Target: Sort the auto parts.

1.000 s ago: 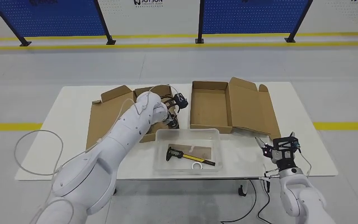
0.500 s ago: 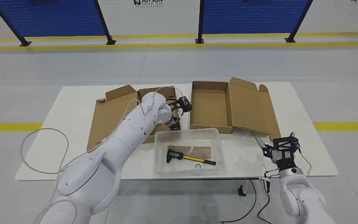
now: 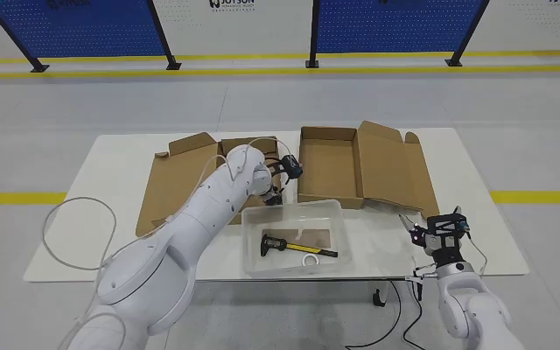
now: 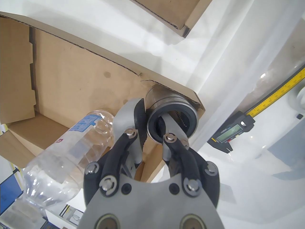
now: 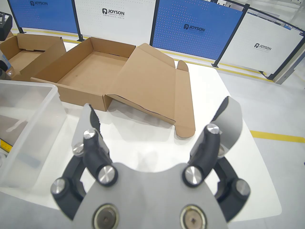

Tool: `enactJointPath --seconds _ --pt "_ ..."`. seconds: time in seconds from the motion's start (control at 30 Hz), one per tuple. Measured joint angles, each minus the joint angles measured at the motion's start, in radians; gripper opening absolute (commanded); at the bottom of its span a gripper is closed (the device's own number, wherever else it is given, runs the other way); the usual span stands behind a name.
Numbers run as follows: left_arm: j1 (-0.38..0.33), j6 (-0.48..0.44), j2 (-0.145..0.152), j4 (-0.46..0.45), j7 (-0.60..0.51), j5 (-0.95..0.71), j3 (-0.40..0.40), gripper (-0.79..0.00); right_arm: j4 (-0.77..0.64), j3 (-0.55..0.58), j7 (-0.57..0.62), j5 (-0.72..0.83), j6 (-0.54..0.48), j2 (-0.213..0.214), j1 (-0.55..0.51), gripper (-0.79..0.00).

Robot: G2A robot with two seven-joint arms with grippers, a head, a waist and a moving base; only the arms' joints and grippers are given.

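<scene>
My left gripper (image 4: 153, 120) is letting go of a steel bearing sleeve (image 4: 171, 110), one finger inside its bore and the other against its outer wall. The pair is just past the far rim of the clear plastic bin (image 3: 293, 204), my landmark, and in the corner of the open cardboard box (image 3: 179, 175) that sits beyond the bin on its left.

A clear plastic bottle (image 4: 71, 148) already lies in that box. A second open cardboard box (image 3: 328, 171), beyond the bin on its right, holds nothing that I can see. Inside the bin lies a digital caliper (image 3: 284, 244) with a yellow scale, not yet sorted.

My right gripper (image 5: 158, 120) sits well to the right of the bin near the table (image 3: 114, 175) edge, its fingers spread wide and holding nothing.

I judge the sorting to be under way: the bearing is placed and the caliper is left to do.
</scene>
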Motion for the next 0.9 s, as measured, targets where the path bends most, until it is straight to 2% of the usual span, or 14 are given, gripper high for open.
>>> enactJointPath --seconds 0.03,0.1,0.43,0.6,0.77,0.9 --pt "-0.001 0.002 -0.003 0.006 0.000 0.002 0.001 -0.139 0.000 0.000 0.000 0.000 0.000 0.000 0.000 0.000" --pt "-0.003 0.004 -0.007 0.014 0.000 0.004 0.001 -0.003 0.000 0.000 0.000 0.000 0.000 0.000 0.000 0.000" --pt "-0.019 0.040 -0.017 0.031 0.025 0.027 -0.008 0.000 0.000 0.000 0.000 0.000 0.000 0.000 0.000 0.000" --pt "-0.028 0.064 -0.011 0.009 0.039 0.028 -0.029 0.000 0.000 0.000 0.000 0.000 0.000 0.000 0.000 0.000" --pt "-0.023 0.104 0.014 -0.051 0.074 0.014 -0.076 0.000 0.000 0.000 0.000 0.000 0.000 0.000 0.000 0.000" --pt "0.009 0.163 0.053 -0.143 0.114 -0.003 -0.144 0.000 0.000 0.000 0.000 0.000 0.000 0.000 0.000 0.000"
